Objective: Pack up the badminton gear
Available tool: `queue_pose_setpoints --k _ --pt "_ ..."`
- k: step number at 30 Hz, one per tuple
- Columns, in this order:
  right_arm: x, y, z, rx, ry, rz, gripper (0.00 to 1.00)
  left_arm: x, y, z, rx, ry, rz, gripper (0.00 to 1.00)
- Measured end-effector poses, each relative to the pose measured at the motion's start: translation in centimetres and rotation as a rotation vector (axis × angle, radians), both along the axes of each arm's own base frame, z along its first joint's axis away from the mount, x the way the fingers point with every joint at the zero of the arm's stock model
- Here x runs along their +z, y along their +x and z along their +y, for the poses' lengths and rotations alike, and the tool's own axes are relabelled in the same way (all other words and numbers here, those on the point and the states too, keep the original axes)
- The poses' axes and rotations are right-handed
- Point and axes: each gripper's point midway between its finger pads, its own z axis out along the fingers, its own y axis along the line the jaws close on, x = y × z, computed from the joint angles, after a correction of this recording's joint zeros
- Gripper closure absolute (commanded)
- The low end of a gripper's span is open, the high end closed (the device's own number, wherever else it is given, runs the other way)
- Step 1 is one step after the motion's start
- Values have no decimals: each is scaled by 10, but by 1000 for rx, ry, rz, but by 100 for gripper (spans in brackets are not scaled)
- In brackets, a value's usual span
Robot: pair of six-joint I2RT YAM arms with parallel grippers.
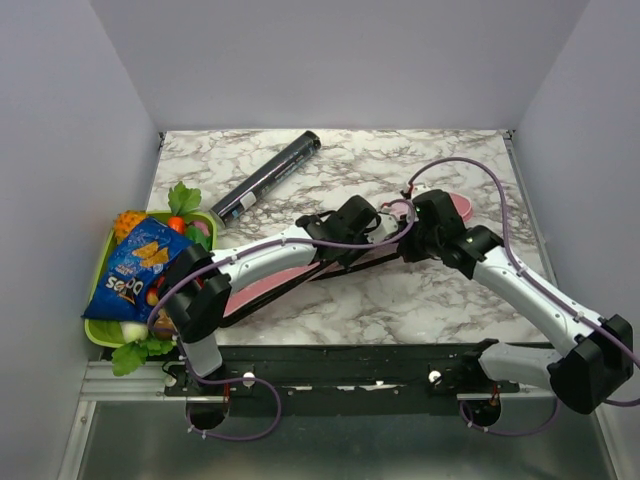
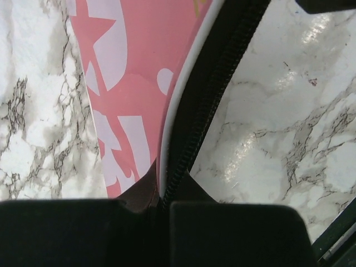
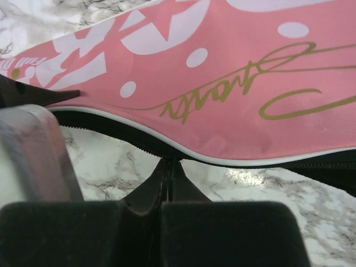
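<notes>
Bag (image 2: 128, 83) edge clamped by left end effector (image 2: 161, 204), right end effector (image 3: 167, 204).

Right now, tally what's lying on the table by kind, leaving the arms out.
Pink bag: 1
Black tube: 1
Blue snack packet: 1
Green tray of toy fruit: 1
Total: 4

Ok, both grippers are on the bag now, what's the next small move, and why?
Probably lift the right gripper a little while the left gripper holds, to part the mouth of the pink bag. Both are shut on its black zip edge, and the black tube lies outside it on the table.
</notes>
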Motion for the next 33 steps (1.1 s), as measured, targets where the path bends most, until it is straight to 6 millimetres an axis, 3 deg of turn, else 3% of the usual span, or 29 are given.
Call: queue_pose_setpoints --k 5,9,16,21,25,33 --pt "-20 13 6 -80 15 64 99 -5 -1 4 61 -24 54 80" --pt "-42 21 1 -141 5 136 99 -11 -19 9 99 -84 126 77" --pt "-95 40 -42 -300 -65 286 99 56 -53 -2 48 -297 177 72" --pt "-113 49 -53 -335 -102 330 99 74 -56 4 80 -332 164 71" --pt "-111 57 -52 -313 -109 316 99 48 -46 22 173 -223 170 80" --pt "-110 56 -48 -250 -110 317 99 -63 -45 61 324 120 344 88"
